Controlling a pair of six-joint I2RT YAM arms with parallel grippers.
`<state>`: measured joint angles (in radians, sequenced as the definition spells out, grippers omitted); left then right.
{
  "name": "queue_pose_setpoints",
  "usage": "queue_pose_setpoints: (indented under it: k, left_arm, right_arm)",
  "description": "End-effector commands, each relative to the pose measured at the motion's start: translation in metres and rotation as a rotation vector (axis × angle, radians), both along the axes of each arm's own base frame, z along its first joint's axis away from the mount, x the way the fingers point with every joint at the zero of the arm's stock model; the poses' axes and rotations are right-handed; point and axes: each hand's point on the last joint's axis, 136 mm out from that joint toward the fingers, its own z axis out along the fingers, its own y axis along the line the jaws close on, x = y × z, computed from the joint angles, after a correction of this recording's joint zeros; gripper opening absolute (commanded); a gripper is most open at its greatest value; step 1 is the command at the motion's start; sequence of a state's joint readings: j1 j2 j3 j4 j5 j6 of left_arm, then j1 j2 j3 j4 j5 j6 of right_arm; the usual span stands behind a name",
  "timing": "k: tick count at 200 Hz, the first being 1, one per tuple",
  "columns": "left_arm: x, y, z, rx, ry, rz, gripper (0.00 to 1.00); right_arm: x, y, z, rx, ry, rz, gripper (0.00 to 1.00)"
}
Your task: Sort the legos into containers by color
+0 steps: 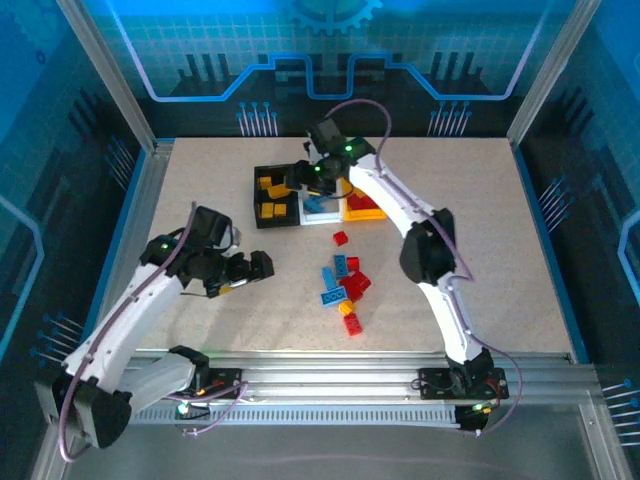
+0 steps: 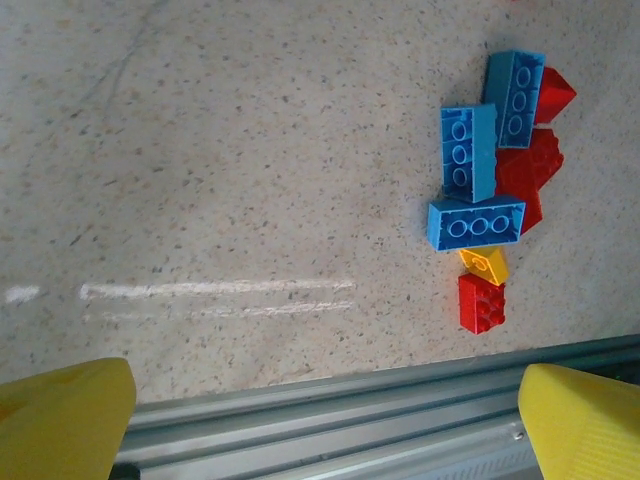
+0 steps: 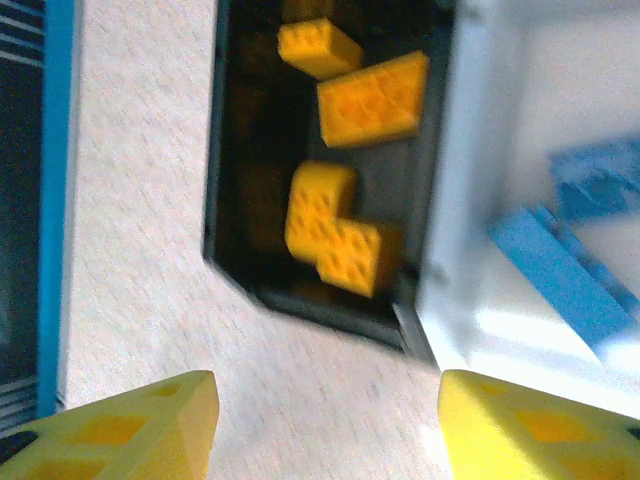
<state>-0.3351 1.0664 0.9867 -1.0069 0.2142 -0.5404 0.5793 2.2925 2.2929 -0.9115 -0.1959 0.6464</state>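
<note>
Right claw hangs released above the black bin and white bin; left claw, released, hovers beside loose bricks on the desk.

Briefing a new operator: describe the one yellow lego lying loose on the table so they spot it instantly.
Find the loose pile between the bins and the arm bases. At its near end sits the yellow lego, between a blue brick and a red brick: the pile's only yellow piece.
</note>
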Motion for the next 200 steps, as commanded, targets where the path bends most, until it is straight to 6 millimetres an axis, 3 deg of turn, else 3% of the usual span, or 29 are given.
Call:
queue_pose_setpoints:
  k: [1,13,30,54,83,126,200]
  left_arm:
    - [0.013,-0.024,-0.001,-0.016,-0.049,-0.065,0.99]
    - [0.018,-0.034,-0.007,-0.03,-0.048,-0.067,0.99]
    - [0.025,-0.045,-0.014,-0.071,-0.035,-0.053,0.99]
    - [0.032,-0.055,-0.017,-0.106,-0.026,-0.049,0.99]
    - [0.034,-0.055,-0.014,-0.098,-0.027,-0.059,0.99]
    - [0.021,-0.047,-0.011,-0.094,-0.027,-0.046,0.99]
    - [-0.01,-0.027,-0.012,-0.074,-0.014,-0.003,0.99]
  right_arm:
    - [-0.048,-0.064,0.018,-0.179,0.014,0.007,0.61]
    - [-0.068,-0.091,0.01,-0.234,0.043,-0.024,0.6]
    - [-0.092,-0.115,-0.005,-0.287,0.09,-0.019,0.6]
    - [-0.108,-0.114,-0.025,-0.312,0.112,0.075,0.62]
    - [-0.097,-0.107,-0.049,-0.391,0.073,0.151,0.64]
    - [-0.068,-0.105,-0.077,-0.565,0.01,0.198,0.65]
    - [-0.043,-0.092,-0.113,-0.623,0.01,0.248,0.65]
